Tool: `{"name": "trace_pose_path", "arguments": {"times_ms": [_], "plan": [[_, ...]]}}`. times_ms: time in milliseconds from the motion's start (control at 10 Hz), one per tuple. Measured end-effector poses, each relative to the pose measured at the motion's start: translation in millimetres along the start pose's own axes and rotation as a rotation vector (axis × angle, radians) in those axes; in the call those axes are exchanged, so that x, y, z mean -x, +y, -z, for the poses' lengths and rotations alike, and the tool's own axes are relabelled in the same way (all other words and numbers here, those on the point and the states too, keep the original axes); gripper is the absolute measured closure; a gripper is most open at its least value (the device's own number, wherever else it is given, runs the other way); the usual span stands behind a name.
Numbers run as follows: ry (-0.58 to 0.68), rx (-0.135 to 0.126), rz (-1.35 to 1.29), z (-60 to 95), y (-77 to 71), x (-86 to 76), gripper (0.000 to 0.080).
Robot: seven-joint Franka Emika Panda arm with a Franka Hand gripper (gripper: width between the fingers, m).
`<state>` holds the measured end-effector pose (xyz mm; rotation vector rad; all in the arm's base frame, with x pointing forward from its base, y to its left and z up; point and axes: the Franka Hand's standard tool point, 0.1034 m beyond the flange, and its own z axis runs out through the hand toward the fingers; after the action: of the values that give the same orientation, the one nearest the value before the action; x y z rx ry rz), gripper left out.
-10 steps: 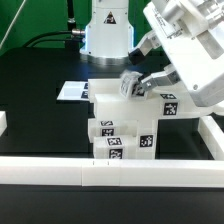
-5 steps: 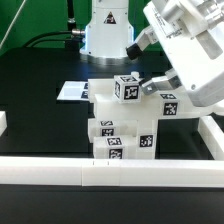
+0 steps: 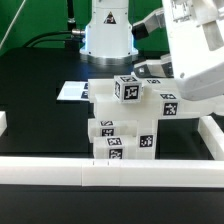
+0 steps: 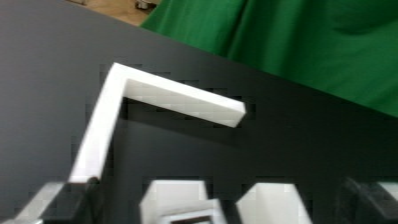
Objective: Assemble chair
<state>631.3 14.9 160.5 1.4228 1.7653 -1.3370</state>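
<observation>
In the exterior view the chair (image 3: 120,125) stood as a stack of tagged white parts mid-table (image 3: 40,95), with a small tagged block (image 3: 127,88) on top. The fingers (image 3: 150,69) hung above it, toward the exterior view's right, and they were spread. The wrist view showed a white rail corner (image 4: 169,95) on the table.

Readable words, numbers, brands: none in either view.
Small block (image 3: 127,88): one black-and-white square tag on its facing side, pattern only.
Stacked chair parts (image 3: 100,112): several such square tags on the front faces, no letters among them.
Marker board (image 3: 70,92): printed tags, too small to make out.
</observation>
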Motion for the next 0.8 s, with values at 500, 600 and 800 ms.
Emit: {"name": "trace_pose_path", "arguments": {"times_ms": [500, 600, 800], "plan": [[0.014, -0.004, 0.004, -2.2, 0.2, -2.3, 0.015], [0.067, -0.007, -0.002, -3.6, 0.3, 0.1, 0.015], [0.179, -0.032, -0.033, -4.6, 1.0, 8.5, 0.015]]}}
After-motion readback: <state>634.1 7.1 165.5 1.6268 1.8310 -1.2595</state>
